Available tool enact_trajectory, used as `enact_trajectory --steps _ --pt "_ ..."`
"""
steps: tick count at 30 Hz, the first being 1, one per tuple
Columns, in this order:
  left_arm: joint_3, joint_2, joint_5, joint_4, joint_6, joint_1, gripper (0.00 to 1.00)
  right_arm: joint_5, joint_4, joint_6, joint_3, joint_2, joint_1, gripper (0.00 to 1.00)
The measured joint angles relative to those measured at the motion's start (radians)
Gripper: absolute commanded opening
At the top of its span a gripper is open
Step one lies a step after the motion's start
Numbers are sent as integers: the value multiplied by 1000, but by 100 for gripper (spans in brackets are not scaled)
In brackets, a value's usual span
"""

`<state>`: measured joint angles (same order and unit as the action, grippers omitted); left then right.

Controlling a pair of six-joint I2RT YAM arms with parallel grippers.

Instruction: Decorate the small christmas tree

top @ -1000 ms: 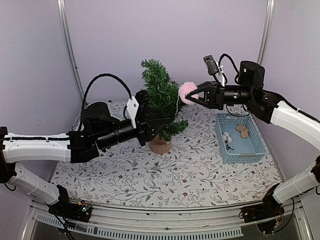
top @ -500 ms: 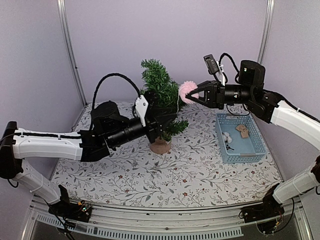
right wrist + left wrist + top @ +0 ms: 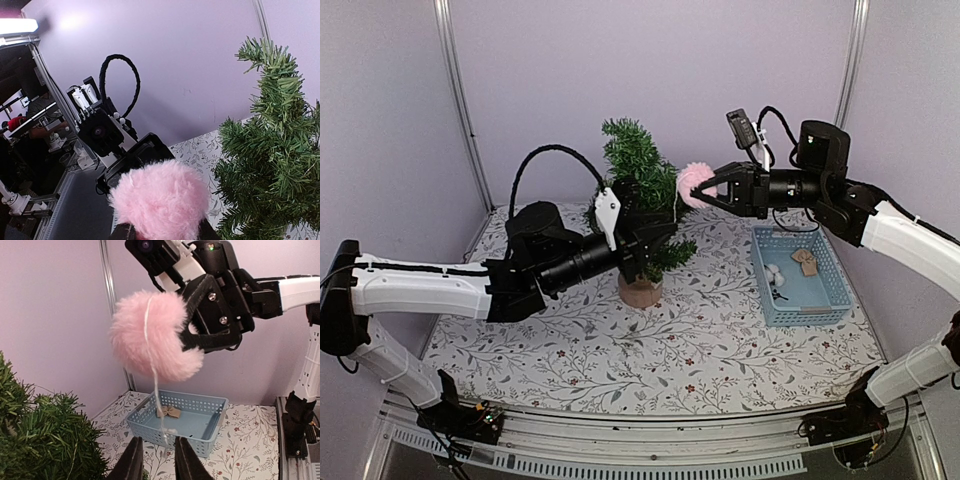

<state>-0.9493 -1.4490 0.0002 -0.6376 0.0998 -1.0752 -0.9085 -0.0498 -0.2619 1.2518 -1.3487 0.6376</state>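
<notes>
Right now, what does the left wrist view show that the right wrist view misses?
Left wrist only: the blue basket, and the white string hanging down to the open left gripper. Right wrist only: the top of the small christmas tree and the black cable loop. Both: the pink pom-pom, held by the right gripper, and tree branches.

The table I work over is covered edge to edge by a pale cloth printed with leafy sprigs and small red flowers. A little past its centre, towards twelve o'clock, the small christmas tree stands upright on its round tan base, which sits flat on the cloth. At about three o'clock, well apart from that base, I see a light-blue slotted basket resting on the cloth, its long sides running from six towards twelve.
</notes>
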Motion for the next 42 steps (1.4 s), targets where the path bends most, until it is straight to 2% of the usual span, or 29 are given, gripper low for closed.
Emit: enact_trajectory --steps 4,10,14,15,26,35,42 --pt "-1 -5 0 -5 -5 0 17 -3 0 -7 0 0 3 17" --pt "-3 -12 0 -5 -7 -1 14 -6 -2 -10 0 0 4 18" --pt "-9 -12 0 -6 -15 -1 1 -11 -2 -11 0 0 4 17" --pt "-10 -12 -1 -8 -15 -1 0 -12 -3 -11 0 0 4 17" --pt "8 21 -43 2 -53 -3 0 -14 -3 -14 3 -7 4 16" --pt "121 248 -192 92 -108 -3 0 9 2 -14 23 -56 11 13" --pt "129 349 -275 225 -131 11 0 43 67 -6 143 -159 58 9"
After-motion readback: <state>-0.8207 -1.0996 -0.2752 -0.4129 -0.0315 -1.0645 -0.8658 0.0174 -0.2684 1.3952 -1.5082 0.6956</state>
